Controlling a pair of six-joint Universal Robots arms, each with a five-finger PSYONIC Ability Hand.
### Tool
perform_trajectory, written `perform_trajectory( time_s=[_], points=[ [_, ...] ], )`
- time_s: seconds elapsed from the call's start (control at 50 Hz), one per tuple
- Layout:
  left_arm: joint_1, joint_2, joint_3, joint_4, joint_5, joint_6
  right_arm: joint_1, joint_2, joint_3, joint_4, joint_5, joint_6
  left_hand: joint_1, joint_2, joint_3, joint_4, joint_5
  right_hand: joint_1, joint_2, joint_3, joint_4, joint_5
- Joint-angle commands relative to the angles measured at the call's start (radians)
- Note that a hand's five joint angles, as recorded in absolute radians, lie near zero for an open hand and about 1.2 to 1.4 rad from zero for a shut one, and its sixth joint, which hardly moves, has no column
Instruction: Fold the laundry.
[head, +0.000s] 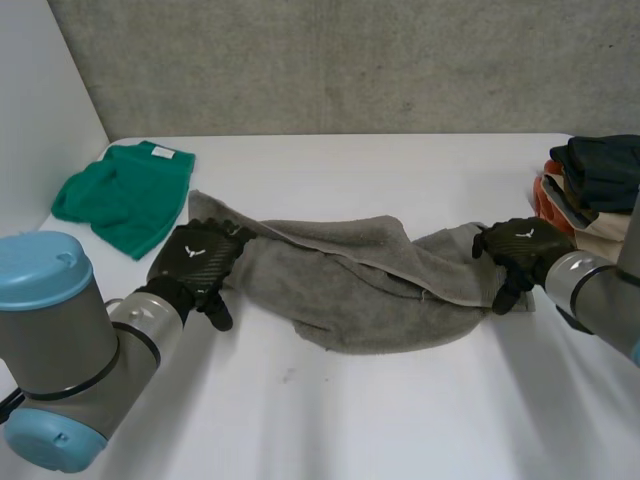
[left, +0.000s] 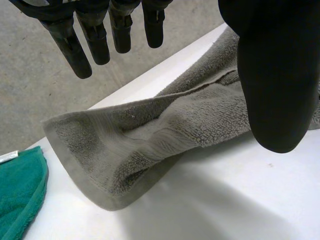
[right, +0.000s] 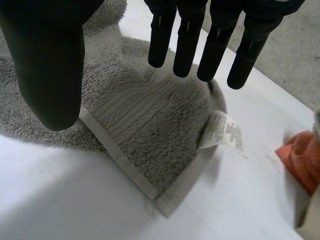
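A grey towel (head: 350, 290) lies crumpled across the middle of the white worktop (head: 350, 420), stretched out from left to right. The left hand (head: 205, 258) is over the towel's left end, above a corner. Its fingers (left: 97, 42) are straight and slightly spread, and nothing is held between them and the thumb (left: 277, 75). The right hand (head: 520, 245) is over the towel's right end. Its fingers are also straight and a little apart, pinching nothing, and they sit above a hemmed corner where a white label (right: 225, 132) sticks out from the edge. A green cloth (head: 125, 195) lies bunched at the far left of the worktop, apart from the towel. A pile of clothes (head: 590, 180) in dark, orange and cream sits at the far right edge, near the right hand.
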Motion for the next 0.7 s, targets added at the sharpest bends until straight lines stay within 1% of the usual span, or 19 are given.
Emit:
perform_trajectory(
  time_s=[0.02, 0.04, 0.06, 0.08, 0.12, 0.14, 0.2, 0.26, 0.28, 0.32, 0.34, 0.4, 0.42, 0.46, 0.48, 0.56, 0.62, 0.66, 0.7],
  points=[
    [0.01, -0.008, 0.023, -0.001, 0.0, -0.01, 0.039, 0.11, -0.006, -0.187, 0.042, 0.019, -0.018, -0.028, -0.031, -0.028, -0.05, 0.099, 0.1, 0.097, 0.095, 0.087],
    [0.011, -0.008, 0.026, -0.001, 0.0, -0.013, 0.042, 0.125, -0.014, -0.202, 0.054, 0.017, -0.018, -0.028, -0.031, -0.028, -0.05, 0.111, 0.112, 0.108, 0.107, 0.099],
    [0.016, -0.006, 0.031, -0.001, 0.0, -0.021, 0.047, 0.149, -0.032, -0.221, 0.076, 0.013, -0.018, -0.028, -0.031, -0.028, -0.05, 0.236, 0.237, 0.234, 0.232, 0.224],
    [0.017, -0.005, 0.034, -0.001, 0.0, -0.026, 0.047, 0.159, -0.041, -0.222, 0.088, 0.011, -0.018, -0.028, -0.031, -0.028, -0.05, 0.371, 0.372, 0.368, 0.367, 0.359],
    [0.022, -0.005, 0.038, -0.001, 0.0, -0.035, 0.047, 0.166, -0.057, -0.219, 0.102, 0.012, -0.018, -0.028, -0.031, -0.028, -0.05, 0.807, 0.808, 0.805, 0.803, 0.795],
    [0.025, -0.005, 0.046, -0.001, 0.0, -0.044, 0.047, 0.159, -0.063, -0.218, 0.108, 0.016, -0.018, -0.028, -0.031, -0.028, -0.05, 0.891, 0.892, 0.889, 0.887, 0.879],
    [0.028, -0.009, 0.068, 0.004, 0.0, -0.055, 0.047, 0.131, -0.058, -0.21, 0.097, 0.022, -0.018, -0.028, -0.031, -0.028, -0.05, 0.892, 0.893, 0.89, 0.888, 0.88],
    [0.031, -0.019, 0.094, 0.007, -0.001, -0.058, 0.05, 0.064, -0.032, -0.201, 0.061, 0.025, -0.018, -0.028, -0.031, -0.028, -0.05, 0.892, 0.893, 0.89, 0.888, 0.88],
    [0.034, -0.029, 0.12, 0.013, -0.003, -0.058, 0.056, 0.015, -0.022, -0.187, 0.036, 0.023, -0.018, -0.028, -0.031, -0.028, -0.05, 0.892, 0.893, 0.89, 0.888, 0.88],
    [0.037, -0.045, 0.149, 0.02, -0.009, -0.058, 0.062, -0.039, -0.017, -0.167, 0.013, 0.022, -0.018, -0.028, -0.031, -0.028, -0.05, 0.892, 0.893, 0.89, 0.888, 0.88],
    [0.039, -0.064, 0.182, 0.025, -0.015, -0.056, 0.067, -0.094, -0.015, -0.138, -0.013, 0.019, -0.018, -0.028, -0.031, -0.028, -0.05, 0.892, 0.893, 0.89, 0.888, 0.88],
    [0.04, -0.106, 0.244, 0.031, -0.024, -0.055, 0.078, -0.181, -0.017, -0.083, -0.056, 0.006, -0.018, -0.028, -0.031, -0.028, -0.05, 0.892, 0.893, 0.89, 0.888, 0.88],
    [0.042, -0.139, 0.293, 0.031, -0.031, -0.053, 0.084, -0.236, -0.02, -0.042, -0.082, -0.006, -0.018, -0.028, -0.031, -0.028, -0.05, 0.892, 0.893, 0.89, 0.888, 0.88],
    [0.043, -0.176, 0.345, 0.03, -0.035, -0.05, 0.092, -0.28, -0.022, 0.001, -0.114, -0.021, -0.018, -0.028, -0.031, -0.028, -0.05, 0.892, 0.893, 0.89, 0.888, 0.88],
    [0.045, -0.215, 0.398, 0.024, -0.034, -0.044, 0.095, -0.319, -0.023, 0.041, -0.148, -0.039, -0.018, -0.028, -0.031, -0.028, -0.05, 0.892, 0.893, 0.89, 0.888, 0.88],
    [0.036, -0.325, 0.52, -0.025, -0.028, -0.029, 0.11, -0.401, -0.037, 0.11, -0.231, -0.087, -0.018, -0.028, -0.031, -0.028, -0.05, 0.892, 0.893, 0.89, 0.888, 0.88],
    [0.018, -0.412, 0.604, -0.084, -0.015, 0.005, 0.128, -0.458, -0.061, 0.138, -0.268, -0.096, -0.018, -0.028, -0.031, -0.028, -0.05, 0.892, 0.893, 0.89, 0.888, 0.88],
    [0.01, -0.459, 0.638, -0.099, -0.011, 0.03, 0.141, -0.484, -0.072, 0.147, -0.274, -0.092, -0.018, -0.028, -0.031, -0.028, -0.05, 0.892, 0.893, 0.89, 0.888, 0.88],
    [-0.002, -0.517, 0.687, -0.118, -0.011, 0.079, 0.156, -0.527, -0.089, 0.158, -0.282, -0.078, -0.018, -0.028, -0.031, -0.028, -0.05, 0.892, 0.893, 0.89, 0.888, 0.88]
  ],
)
